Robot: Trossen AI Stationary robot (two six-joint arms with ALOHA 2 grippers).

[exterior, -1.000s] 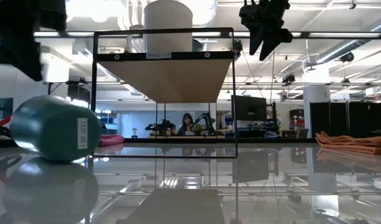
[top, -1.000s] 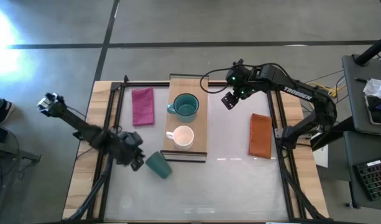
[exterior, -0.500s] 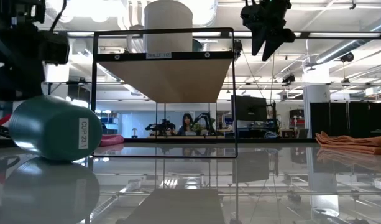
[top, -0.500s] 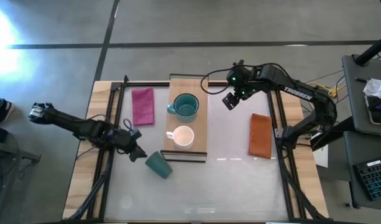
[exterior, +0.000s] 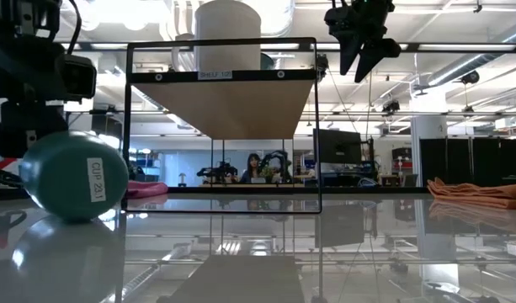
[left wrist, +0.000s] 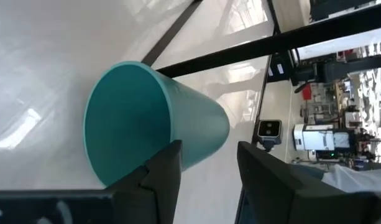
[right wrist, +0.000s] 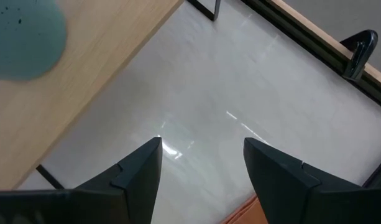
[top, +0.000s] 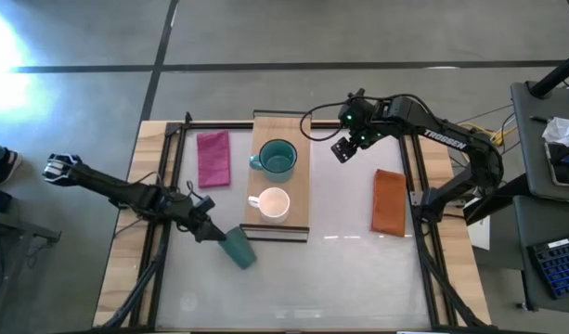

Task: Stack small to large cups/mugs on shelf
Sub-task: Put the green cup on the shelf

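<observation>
The glossy white surface [top: 340, 278] carries everything, and the long light-wood shelf [top: 301, 176] on its dark frame stands at its middle. On the shelf sit the teal mug [top: 277, 160], toward the far end, and the white mug [top: 272, 204] nearer the front, both upright with mouths up. A pink cloth [top: 213, 158] lies left of the shelf and an orange cloth [top: 389, 201] lies right of it. The small dark green cup [top: 236, 247] lies on its side off the shelf, just beside its front left corner. My left claw [top: 208, 231] is low at the cup's open mouth: its fingers [left wrist: 164, 174] stand apart, one against the rim and neither clamped on it. My right claw [top: 342, 148] hangs above the surface by the shelf's far right corner, fingers apart, holding nothing
</observation>
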